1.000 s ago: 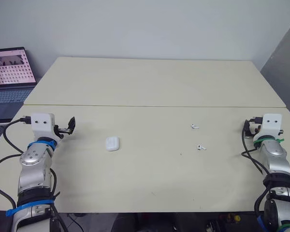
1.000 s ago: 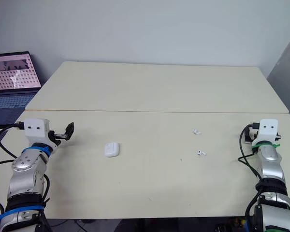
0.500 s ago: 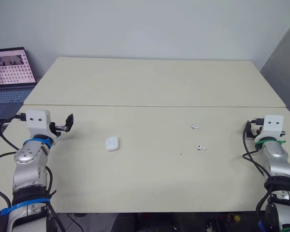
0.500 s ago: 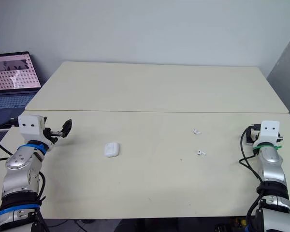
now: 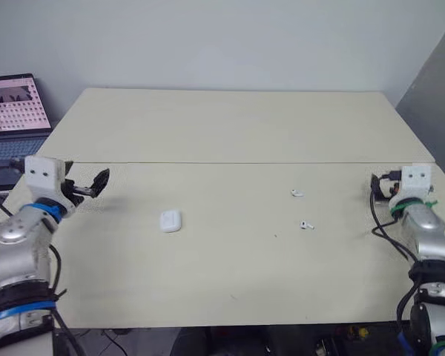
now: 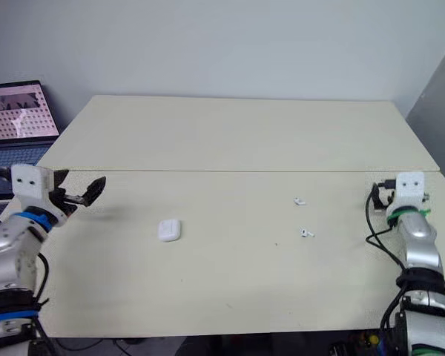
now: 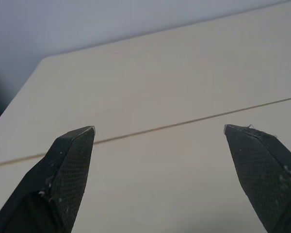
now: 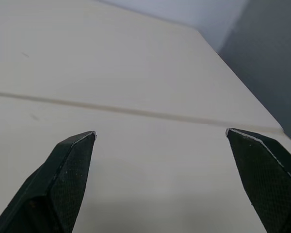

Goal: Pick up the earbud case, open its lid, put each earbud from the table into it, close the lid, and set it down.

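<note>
Left hand (image 5: 99, 182), fingers wide and empty, has risen near the desk's (image 5: 230, 274) left edge, away from the earbud case (image 5: 171, 220) lying left of centre. Right hand (image 8: 160, 131), equally wide, hovers at the right edge, near the earbuds (image 5: 297, 193) (image 5: 306, 224). Pickup not begun.

Off to the left there's an open laptop (image 5: 11, 111) with its screen lit, showing a grid of small pinkish pictures, keyboard facing the front. It sits just beside the left far corner of the pale beige table (image 5: 230, 126). A thin seam (image 5: 245, 163) runs straight across the top from side to side. There's a plain light wall (image 5: 222, 37) behind and a dark grey panel (image 5: 434, 104) on the right.
</note>
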### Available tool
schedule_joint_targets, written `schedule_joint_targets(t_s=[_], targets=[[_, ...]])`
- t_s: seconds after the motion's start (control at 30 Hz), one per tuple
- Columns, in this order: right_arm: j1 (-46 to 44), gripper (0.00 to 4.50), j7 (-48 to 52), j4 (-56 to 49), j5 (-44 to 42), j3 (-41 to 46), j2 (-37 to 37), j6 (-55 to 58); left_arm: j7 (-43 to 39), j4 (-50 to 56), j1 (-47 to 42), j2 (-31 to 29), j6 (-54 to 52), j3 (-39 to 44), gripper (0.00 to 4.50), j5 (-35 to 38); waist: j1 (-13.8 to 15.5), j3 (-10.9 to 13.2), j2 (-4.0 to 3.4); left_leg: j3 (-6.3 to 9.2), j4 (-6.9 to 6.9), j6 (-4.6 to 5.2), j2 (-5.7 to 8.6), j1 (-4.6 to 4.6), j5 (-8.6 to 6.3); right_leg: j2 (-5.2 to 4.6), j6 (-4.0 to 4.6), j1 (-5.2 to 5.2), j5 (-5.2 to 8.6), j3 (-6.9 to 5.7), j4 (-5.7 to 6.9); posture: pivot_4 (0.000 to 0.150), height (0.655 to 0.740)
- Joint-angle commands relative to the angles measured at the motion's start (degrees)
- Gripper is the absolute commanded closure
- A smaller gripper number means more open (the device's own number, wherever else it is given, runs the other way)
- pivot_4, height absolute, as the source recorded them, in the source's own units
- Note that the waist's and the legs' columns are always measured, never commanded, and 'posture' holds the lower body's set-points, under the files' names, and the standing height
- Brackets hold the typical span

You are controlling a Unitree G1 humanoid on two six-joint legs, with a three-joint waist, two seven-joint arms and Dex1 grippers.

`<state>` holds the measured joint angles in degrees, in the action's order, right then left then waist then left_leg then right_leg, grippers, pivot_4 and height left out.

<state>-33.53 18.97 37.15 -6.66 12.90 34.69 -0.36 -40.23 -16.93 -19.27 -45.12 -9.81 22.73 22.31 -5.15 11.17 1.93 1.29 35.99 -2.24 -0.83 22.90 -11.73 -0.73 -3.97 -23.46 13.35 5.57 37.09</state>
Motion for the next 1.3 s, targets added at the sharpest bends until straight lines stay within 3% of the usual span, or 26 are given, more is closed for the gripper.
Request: schedule_joint_targets(t_s=[0.03, 0.2, 0.37, 0.57, 1.03, 1.13, 1.23, 1.3], targets=[[-3.8, 0.00, 15.4, -5.3, -4.0, -4.6, -0.8, 1.4, -11.7, 9.6, 0.3, -5.6, -8.6, -2.6, 0.02, 6.1, 0.0, 0.0, 0.02, 0.01, 0.00, 0.00, -0.04, 0.01, 0.00, 0.05, 0.00, 0.00, 0.00, -0.02, 0.00, 0.150, 0.7400], [-4.2, 0.00, 32.9, -16.2, -9.3, -13.1, -4.8, 8.2, -23.5, 15.7, -0.5, -11.3, -14.2, -9.8, 0.02, 7.2, 0.1, 0.0, -0.01, 0.12, -0.10, 0.00, -0.18, 0.02, -0.01, 0.18, 0.12, -0.04, 0.07, -0.13, 0.01, 0.150, 0.7400], [-2.2, 0.00, 41.0, -28.4, -13.2, -20.5, -8.9, 16.3, -29.5, 14.8, -1.6, -11.5, -11.1, -17.1, 0.02, 2.8, 0.3, 0.0, -0.02, 0.12, -0.10, 0.00, -0.18, 0.09, -0.01, 0.18, 0.14, -0.12, 0.09, -0.13, 0.02, 0.150, 0.7400], [0.9, 0.00, 42.8, -39.1, -14.5, -25.8, -10.9, 22.8, -33.8, 5.5, -4.5, -8.8, -3.1, -23.7, 0.02, -3.8, 0.5, 0.0, -0.02, 0.13, -0.06, -0.01, -0.20, 0.09, -0.01, 0.19, 0.36, -0.14, 0.21, -0.18, 0.06, 0.150, 0.7400], [3.0, 0.00, 40.4, -44.1, -14.4, -25.3, -10.5, 26.6, -37.5, -8.1, -7.7, -4.0, 9.0, -28.8, 0.02, -12.4, 0.7, 0.0, 0.02, 0.10, -0.02, 0.00, -0.23, 0.17, -0.01, 0.22, 0.29, -0.25, 0.15, -0.17, 0.11, 0.150, 0.7400], [3.2, 0.00, 40.4, -44.6, -14.4, -25.0, -10.2, 27.0, -38.4, -11.0, -8.8, -3.3, 10.7, -29.3, 0.59, -13.4, 0.8, 0.0, 0.04, 0.10, 0.00, -0.01, -0.24, 0.17, -0.01, 0.23, 0.29, -0.26, 0.15, -0.17, 0.13, 0.150, 0.7400], [3.1, 0.00, 40.3, -44.5, -14.2, -24.8, -9.9, 27.1, -39.2, -12.4, -9.5, -2.9, 11.5, -29.3, 1.57, -13.6, 0.8, 0.0, 0.04, 0.08, 0.00, 0.00, -0.24, 0.16, -0.01, 0.23, 0.26, -0.25, 0.14, -0.15, 0.13, 0.150, 0.7400], [3.0, 0.00, 40.3, -44.3, -14.1, -24.7, -9.8, 27.1, -38.9, -13.1, -10.0, -2.4, 11.7, -29.0, 1.78, -13.8, 0.8, 0.0, 0.04, 0.10, 0.00, 0.00, -0.24, 0.17, -0.01, 0.24, 0.25, -0.25, 0.13, -0.17, 0.13, 0.150, 0.7400]])
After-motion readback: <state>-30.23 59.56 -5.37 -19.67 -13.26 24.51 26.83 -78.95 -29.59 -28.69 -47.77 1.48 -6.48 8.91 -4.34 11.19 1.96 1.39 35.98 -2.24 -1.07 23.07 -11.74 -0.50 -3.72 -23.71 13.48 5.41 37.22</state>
